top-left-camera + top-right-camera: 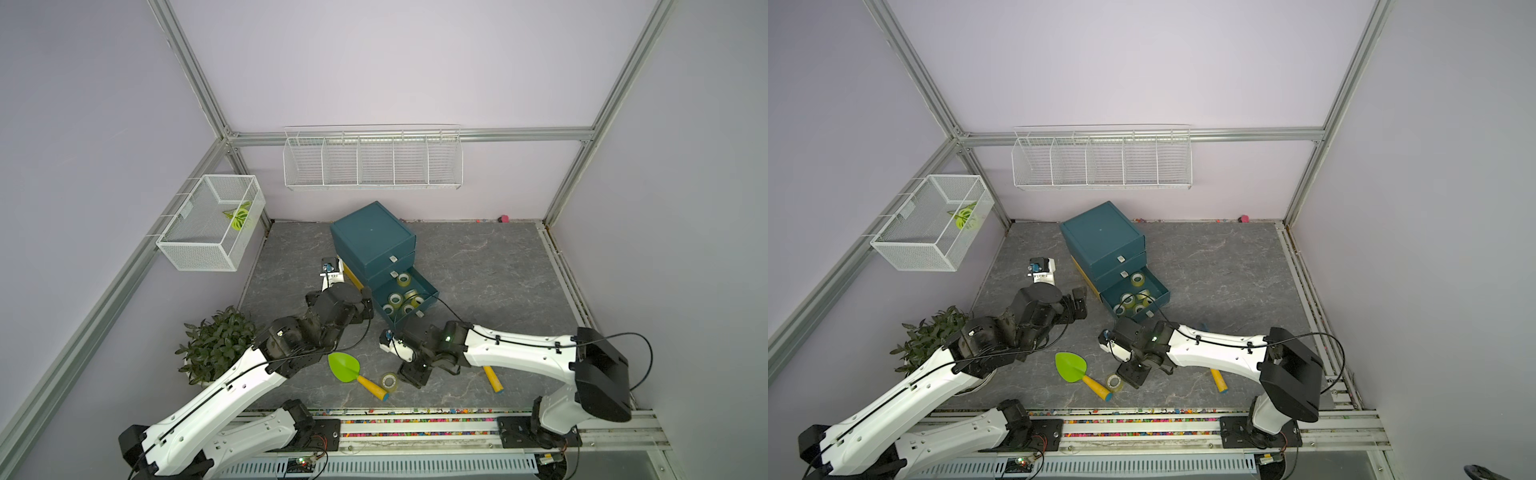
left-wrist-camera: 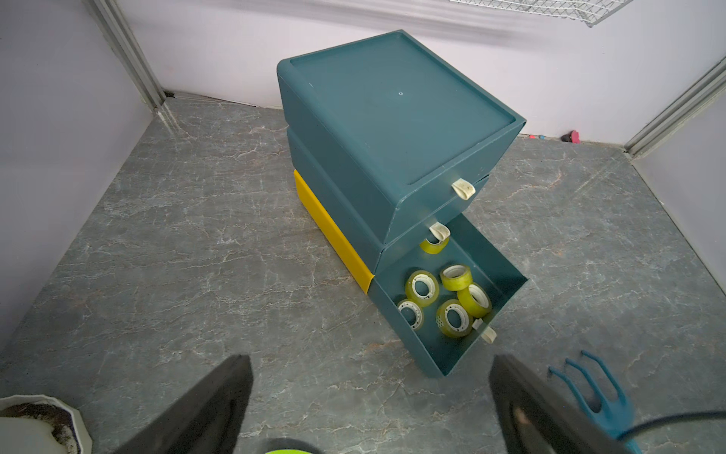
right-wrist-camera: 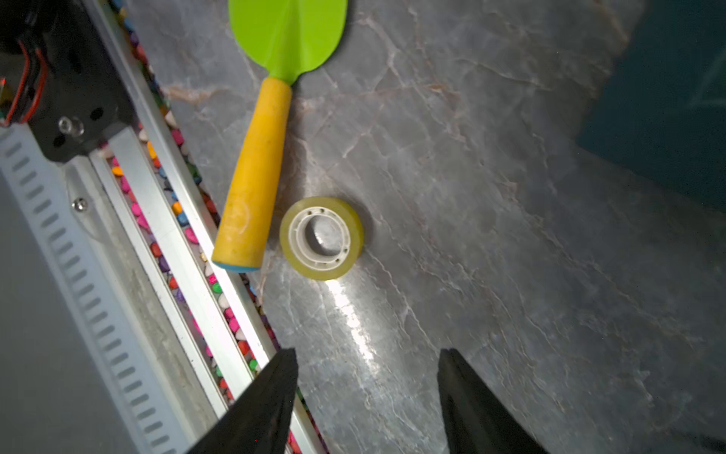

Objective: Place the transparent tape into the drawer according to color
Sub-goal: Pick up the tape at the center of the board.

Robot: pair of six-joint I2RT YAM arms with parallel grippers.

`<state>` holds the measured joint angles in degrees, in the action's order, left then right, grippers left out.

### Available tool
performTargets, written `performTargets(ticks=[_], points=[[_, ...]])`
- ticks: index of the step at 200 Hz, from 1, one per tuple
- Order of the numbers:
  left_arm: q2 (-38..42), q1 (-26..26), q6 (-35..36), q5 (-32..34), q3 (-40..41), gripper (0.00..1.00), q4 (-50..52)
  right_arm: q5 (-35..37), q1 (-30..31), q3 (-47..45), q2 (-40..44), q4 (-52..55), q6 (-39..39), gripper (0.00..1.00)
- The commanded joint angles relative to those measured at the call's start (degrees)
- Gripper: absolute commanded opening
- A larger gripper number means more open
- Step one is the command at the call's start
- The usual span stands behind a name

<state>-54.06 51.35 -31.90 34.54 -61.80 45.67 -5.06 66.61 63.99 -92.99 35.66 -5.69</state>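
Lying flat on the grey marbled table (image 1: 478, 270): one yellow-green tape roll (image 3: 321, 238), white core showing, just beside the yellow handle end of a green toy shovel (image 3: 255, 177). Near it and pointed toward it, the right tool (image 3: 367, 353), jaws apart and empty. Farther back, a teal drawer cabinet (image 2: 393, 118) with its bottom drawer (image 2: 436, 353) pulled open, holding six more yellow-green rolls (image 2: 421, 288). Facing that drawer, the left tool (image 2: 369, 359), jaws spread wide, gripping nothing, a blue toy rake (image 2: 597, 389) close by.
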Motion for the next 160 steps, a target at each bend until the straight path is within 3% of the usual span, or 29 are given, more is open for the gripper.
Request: performTargets(ticks=[1,42,160], points=[[1.3,-0.7,0.1,0.8,0.8,1.00,0.9,-2.6,1.8,2.0,-3.2,4.9,5.3,0.63],[1.6,-1.6,0.5,0.4,0.8,1.00,1.3,-1.0,4.6,6.7,-9.6,8.2,10.6,0.64],[0.1,-1.9,1.3,0.6,-1.2,1.00,1.9,3.7,4.9,8.3,-16.0,1.8,11.8,0.65]])
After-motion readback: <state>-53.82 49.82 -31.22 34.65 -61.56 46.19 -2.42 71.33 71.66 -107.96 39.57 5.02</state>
